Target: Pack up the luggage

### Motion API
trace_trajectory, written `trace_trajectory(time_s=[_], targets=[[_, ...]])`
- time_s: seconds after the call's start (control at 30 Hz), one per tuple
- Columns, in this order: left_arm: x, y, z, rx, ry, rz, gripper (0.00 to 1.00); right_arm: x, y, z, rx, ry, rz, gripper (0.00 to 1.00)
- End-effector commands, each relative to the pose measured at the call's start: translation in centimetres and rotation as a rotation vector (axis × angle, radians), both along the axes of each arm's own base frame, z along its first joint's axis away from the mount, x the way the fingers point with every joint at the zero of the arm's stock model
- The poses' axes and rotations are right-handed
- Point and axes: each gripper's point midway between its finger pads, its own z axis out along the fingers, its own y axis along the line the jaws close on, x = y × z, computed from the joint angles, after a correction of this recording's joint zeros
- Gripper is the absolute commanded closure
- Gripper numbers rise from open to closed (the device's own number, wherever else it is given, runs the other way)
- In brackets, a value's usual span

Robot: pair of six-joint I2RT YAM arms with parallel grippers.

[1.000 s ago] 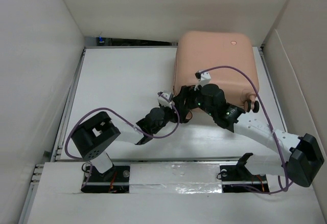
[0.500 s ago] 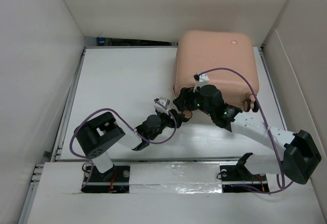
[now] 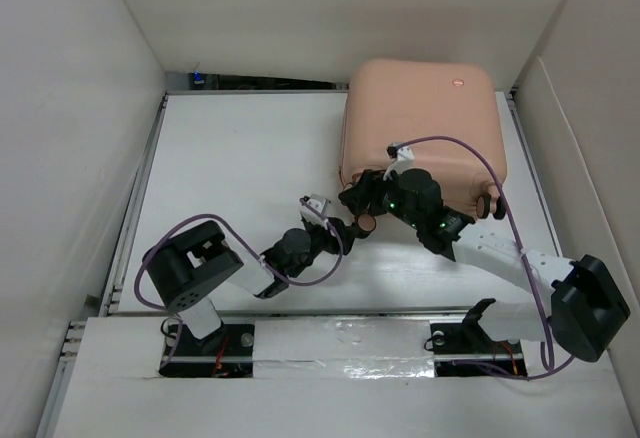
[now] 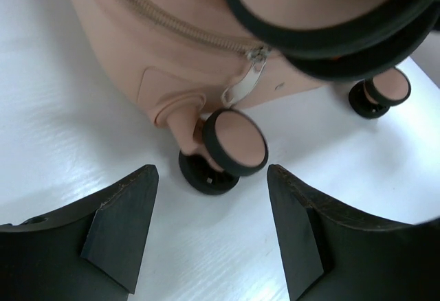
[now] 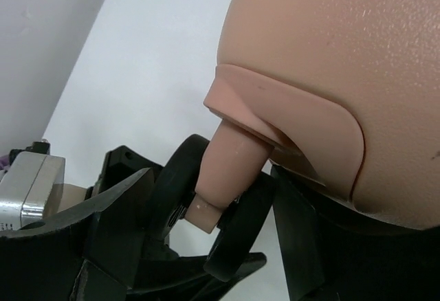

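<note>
the luggage (image 3: 420, 123) lay shut at the table's (image 3: 240, 148) far right. left gripper (image 4: 212, 177) sat part open, empty, facing its near-left caster (image 4: 234, 143); right gripper (image 5: 210, 198) straddled the caster above that one — gripped or not, i couldn't tell. likely step: shifting the case; next needs a firm hold.

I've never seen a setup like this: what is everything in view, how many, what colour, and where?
luggage: one, peach-pink, closed, flat at the table's far right.
caster wheels: four showing, pink and black, luggage's near edge.
zipper pull: one, pinkish, luggage's near side.
table: one, white, under everything.
walls: white, on three sides of the table.
cables: two, purple, looping above the table's near half.
arms: two, black and white, reaching from the near edge.
left gripper: one, black, open, just short of the near-left wheel.
right gripper: one, black, astride the wheel above that one; grip unclear.
</note>
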Motion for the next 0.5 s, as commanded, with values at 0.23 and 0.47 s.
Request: trace_trajectory(time_s=[0.23, 0.47], targets=[[3.5, -2.3, 13.1, -0.395, -0.325, 0.097, 0.46, -3.2, 4.3, 8.9, 0.344, -0.122, 0.257, 0.93], [5.3, -2.1, 14.3, -0.475, -0.375, 0.143, 0.62, -5.7, 6.2, 9.9, 0.440, -0.080, 0.386, 0.93]])
